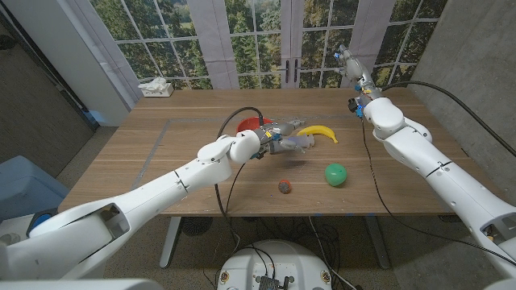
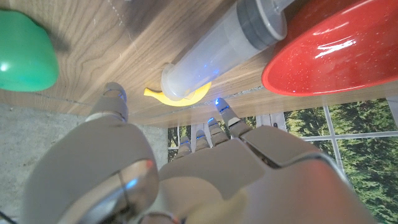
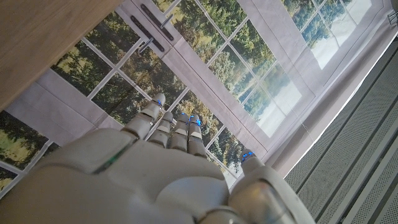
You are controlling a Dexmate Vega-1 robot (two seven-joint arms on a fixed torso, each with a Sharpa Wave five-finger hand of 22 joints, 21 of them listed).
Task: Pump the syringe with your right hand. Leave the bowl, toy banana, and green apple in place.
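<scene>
The clear syringe [image 2: 217, 48] with its grey plunger lies on the wood between the red bowl [image 2: 336, 53] and the yellow toy banana [image 2: 180, 96]. My left hand [image 2: 186, 174] reaches toward it with thumb and fingers spread; the barrel's end sits just past the fingertips and nothing is gripped. From the head view, my left hand [image 1: 274, 138] is at the table's middle, with the syringe [image 1: 300, 143] beside the bowl [image 1: 251, 125] and banana [image 1: 318, 133]. The green apple [image 1: 335, 174] sits nearer the front. My right hand [image 1: 348, 60] is raised high over the far right edge, fingers straight, empty.
A small red-and-green ball [image 1: 285, 187] lies near the front edge, left of the apple. A tissue box [image 1: 156, 89] stands at the far left corner. Windows and a curtain lie behind the table. A cable runs from my left wrist across the front.
</scene>
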